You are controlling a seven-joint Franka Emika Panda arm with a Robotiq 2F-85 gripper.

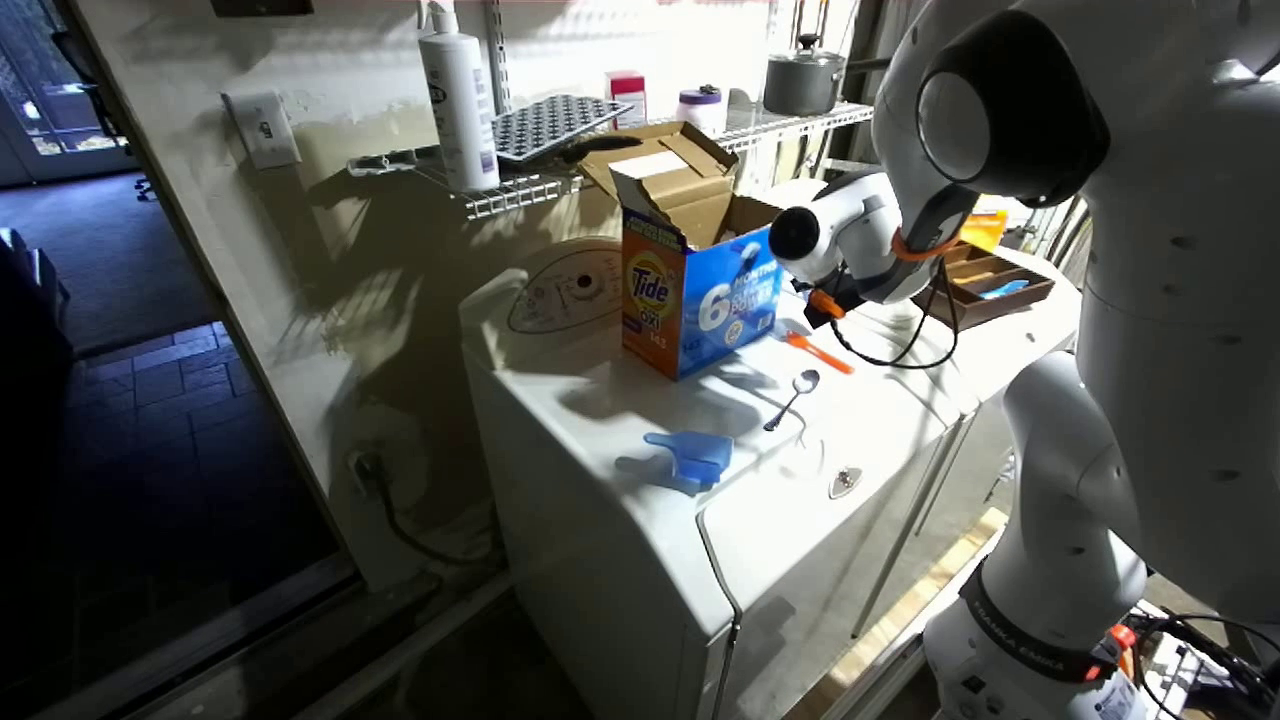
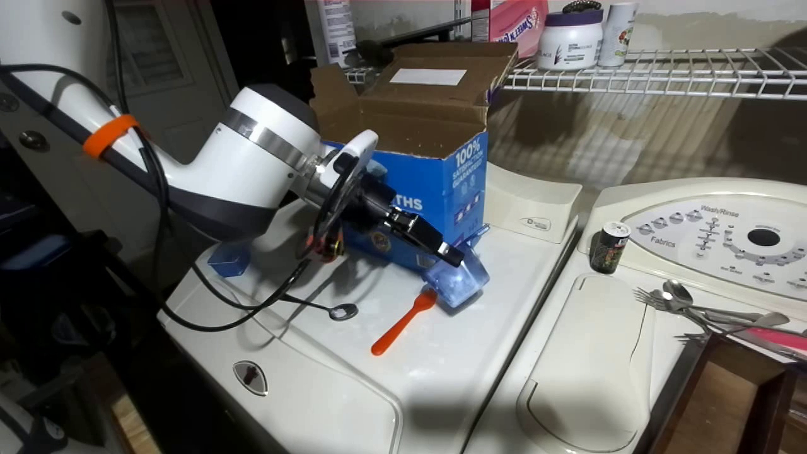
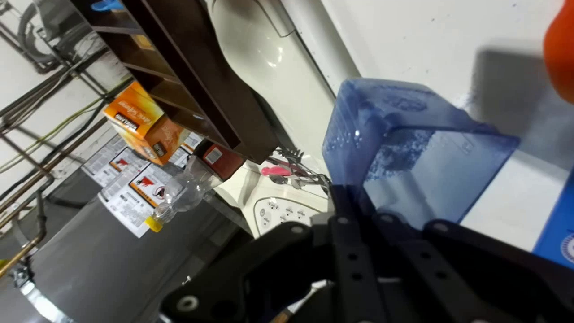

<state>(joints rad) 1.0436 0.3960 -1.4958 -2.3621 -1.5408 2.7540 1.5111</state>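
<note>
Translucent blue scoop (image 2: 460, 282) is pinched, it seems by an edge, in the closed gripper (image 2: 451, 253); it sits tilted, at five o'clock from the detergent box (image 2: 436, 180). Better to move it slowly, grip firm, avoiding the orange utensil (image 2: 402, 323) at eight o'clock.

I am in the laundry corner of a home. Before me stands a washer (image 2: 586, 366) whose panel (image 2: 725, 236) reads "Wash/Rinse" and "Fabrics", with a matching white appliance (image 2: 454, 359) beside it. On that one sits an open Tide box (image 1: 730, 305), and close by it I see a blue detergent scoop (image 3: 399, 103) flecked with powder (image 3: 397, 150). My wrist view shows a fabric softener box (image 3: 143, 123), bent pipes (image 3: 41, 224) and a large grey tank (image 3: 116, 255) bearing warning labels (image 3: 150, 190). A wire shelf (image 2: 668, 79) holds a white bottle (image 1: 458, 110) and a cooking pot (image 1: 803, 82), and farther off I see tiled floor (image 1: 170, 390), carpet (image 1: 120, 245) and a glazed door (image 1: 65, 115).
</note>
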